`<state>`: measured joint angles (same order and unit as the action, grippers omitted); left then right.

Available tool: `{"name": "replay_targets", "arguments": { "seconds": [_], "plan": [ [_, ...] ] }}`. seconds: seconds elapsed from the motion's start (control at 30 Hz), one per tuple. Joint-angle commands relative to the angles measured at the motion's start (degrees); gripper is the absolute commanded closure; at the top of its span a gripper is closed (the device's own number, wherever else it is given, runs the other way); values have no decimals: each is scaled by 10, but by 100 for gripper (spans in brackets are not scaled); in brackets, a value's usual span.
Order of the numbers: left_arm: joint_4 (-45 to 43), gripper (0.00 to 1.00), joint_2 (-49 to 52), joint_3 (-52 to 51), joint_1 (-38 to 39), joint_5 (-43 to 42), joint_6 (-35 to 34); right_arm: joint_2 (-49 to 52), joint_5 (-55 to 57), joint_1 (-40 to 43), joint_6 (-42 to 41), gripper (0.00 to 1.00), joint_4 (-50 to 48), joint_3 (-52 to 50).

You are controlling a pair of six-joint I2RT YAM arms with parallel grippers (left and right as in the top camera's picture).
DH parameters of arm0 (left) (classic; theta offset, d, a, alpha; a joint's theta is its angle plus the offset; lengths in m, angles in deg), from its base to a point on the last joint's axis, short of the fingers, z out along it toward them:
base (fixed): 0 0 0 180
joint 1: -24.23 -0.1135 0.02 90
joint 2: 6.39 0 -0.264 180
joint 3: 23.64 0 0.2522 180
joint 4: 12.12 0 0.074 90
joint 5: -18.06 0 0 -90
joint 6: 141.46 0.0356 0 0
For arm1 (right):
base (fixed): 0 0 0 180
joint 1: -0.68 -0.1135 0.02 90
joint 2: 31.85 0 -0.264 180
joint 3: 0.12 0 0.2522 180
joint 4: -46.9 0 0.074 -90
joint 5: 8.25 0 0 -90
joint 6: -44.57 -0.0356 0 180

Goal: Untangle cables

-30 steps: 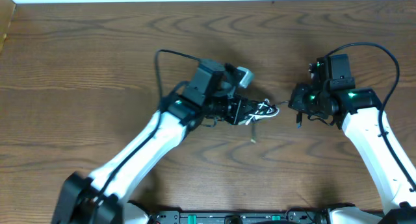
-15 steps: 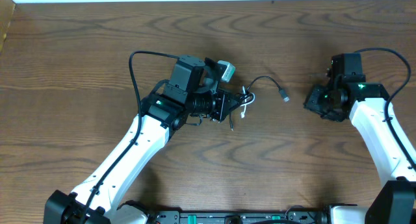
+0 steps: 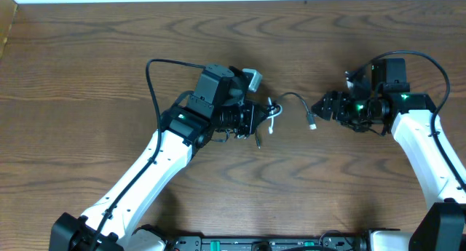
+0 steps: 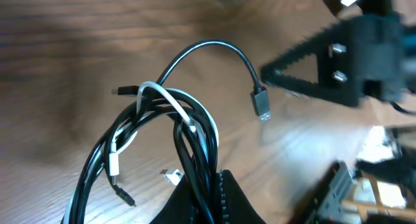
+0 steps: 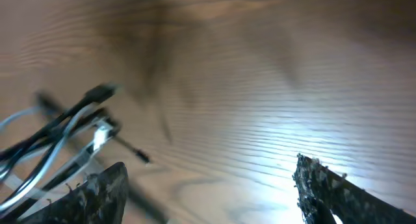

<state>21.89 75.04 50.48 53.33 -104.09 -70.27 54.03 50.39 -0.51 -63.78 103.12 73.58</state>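
We see the left pincer (image 3: 256,121) pressed together on the cables (image 3: 271,118), pinching the tangled bundle right at its fingertips above the wooden worktop (image 3: 87,62). In the left wrist view the loops fan out just ahead of that pincer (image 4: 208,185). The white cable (image 4: 195,120) is threaded through several turns of the black cable (image 4: 97,159), and short ends with small connectors hang beside the loops. One free black strand arches up out of the bundle, away from the left pincer, and ends in a plug (image 4: 262,104). From overhead this plug (image 3: 312,124) sits just beside the tips of the right pincer (image 3: 320,108), slightly to its lower side, and we cannot tell whether they touch. The right pincer (image 5: 210,162) is spread wide, its two fingers far apart with the free black strand reaching in between them, beside the left finger. The bundle appears blurred ahead of it, towards its left finger.
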Motion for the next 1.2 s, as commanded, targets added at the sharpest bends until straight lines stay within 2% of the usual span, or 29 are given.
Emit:
{"name": "replay_targets", "arguments": {
  "seconds": [0.0,0.17,0.33,0.7,0.97,1.17],
  "plan": [
    [-9,93,-1,5,0,33,-30,2,-68,0,17,21,-8,3],
    [-12,93,-1,5,0,33,-30,3,-87,-16,10,21,-23,3],
    [-21,92,-1,5,0,33,-64,3,-120,-42,-30,22,-70,3],
    [-62,92,-1,4,0,50,-133,6,-102,-98,-180,36,-147,3],
    [-63,92,-1,3,0,55,-135,31,-101,-136,-265,40,-219,3],
    [-63,92,-1,3,0,57,-135,75,-102,-170,-303,48,-250,3]
  ]
}}
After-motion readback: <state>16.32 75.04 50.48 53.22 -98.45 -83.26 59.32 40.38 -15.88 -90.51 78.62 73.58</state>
